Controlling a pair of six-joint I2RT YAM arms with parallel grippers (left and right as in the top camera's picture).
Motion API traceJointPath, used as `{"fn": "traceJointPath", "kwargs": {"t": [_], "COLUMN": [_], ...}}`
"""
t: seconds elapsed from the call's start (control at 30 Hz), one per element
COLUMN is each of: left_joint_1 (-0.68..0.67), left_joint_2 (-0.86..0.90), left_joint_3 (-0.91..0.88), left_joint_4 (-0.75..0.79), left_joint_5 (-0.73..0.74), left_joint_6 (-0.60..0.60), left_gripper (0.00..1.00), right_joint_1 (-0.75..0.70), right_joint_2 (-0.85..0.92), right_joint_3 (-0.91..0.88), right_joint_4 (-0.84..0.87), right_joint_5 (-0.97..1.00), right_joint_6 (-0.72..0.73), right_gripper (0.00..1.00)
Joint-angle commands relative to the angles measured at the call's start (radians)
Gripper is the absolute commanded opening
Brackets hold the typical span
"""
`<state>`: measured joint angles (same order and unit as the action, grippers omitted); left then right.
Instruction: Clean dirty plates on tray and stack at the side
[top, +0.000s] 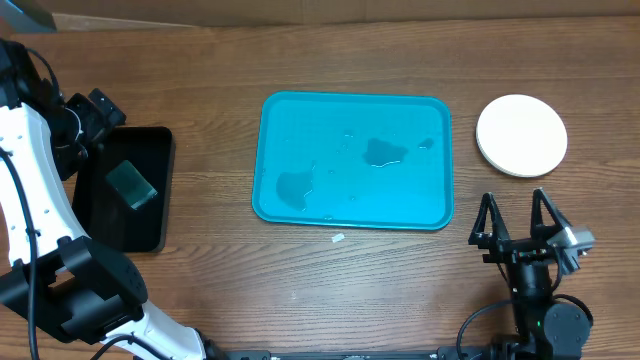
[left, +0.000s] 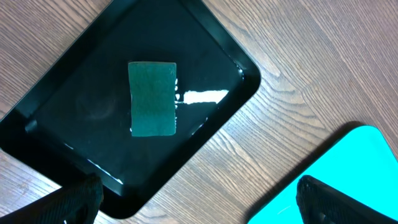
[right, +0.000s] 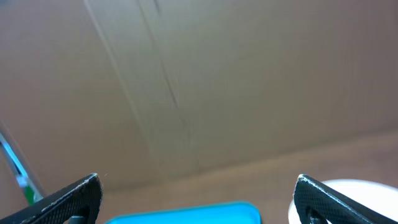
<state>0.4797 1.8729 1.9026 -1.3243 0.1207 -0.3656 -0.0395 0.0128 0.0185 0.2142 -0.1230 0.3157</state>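
Observation:
The turquoise tray (top: 350, 215) lies mid-table with only wet patches on it and no plates. White plates (top: 521, 135) sit as one round shape on the table to its right; from above I cannot tell how many are stacked. My right gripper (top: 517, 215) stands open near the front edge, below the plates, holding nothing. In the right wrist view the right gripper (right: 199, 199) frames the tray's edge (right: 186, 213) and a plate rim (right: 367, 186). My left gripper (top: 92, 125) is open and empty at the far left. In the left wrist view the left gripper (left: 199, 205) hangs over a black tray.
A black tray (top: 100, 215) at the left holds a green sponge (top: 132, 185). The left wrist view shows this black tray (left: 74, 62), wet, with the sponge (left: 152, 98) in it, and the turquoise tray's corner (left: 354, 162). A small white scrap (top: 338, 239) lies on the wood.

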Motion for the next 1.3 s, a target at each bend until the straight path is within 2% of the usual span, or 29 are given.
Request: {"fn": "traceJointPath", "kwargs": {"t": [0.0,0.1,0.2,0.57,0.7,1.27], "left_joint_1": [-0.002,-0.002,-0.002,-0.002,-0.002,-0.002], "left_joint_2": [0.009,0.009,0.009,0.009,0.009,0.009], "left_joint_3": [-0.006,-0.006,-0.006,-0.006,-0.006,-0.006], "left_joint_4": [-0.002,-0.002,-0.002,-0.002,-0.002,-0.002], "left_joint_5": [0.006,0.006,0.006,0.006,0.006,0.006], "left_joint_6": [0.003,0.003,0.003,0.003,0.003,0.003], "left_gripper": [1.0,1.0,1.0,1.0,1.0,1.0], "right_joint_1": [-0.001,-0.001,-0.001,0.007,0.008,0.006], "right_joint_2": [-0.01,-0.01,-0.01,-0.01,-0.01,-0.01], "right_joint_3": [-0.011,-0.011,-0.011,-0.011,-0.011,-0.011], "right_joint_4": [0.065,0.116,0.099,-0.289,-0.288,-0.288], "right_joint_5": [0.004,-0.015,-0.022,-0.014,-0.009,-0.01], "right_joint_6": [-0.01,-0.01,-0.01,-0.222,-0.286,-0.287], "right_gripper": [1.0,1.0,1.0,1.0,1.0,1.0]}}
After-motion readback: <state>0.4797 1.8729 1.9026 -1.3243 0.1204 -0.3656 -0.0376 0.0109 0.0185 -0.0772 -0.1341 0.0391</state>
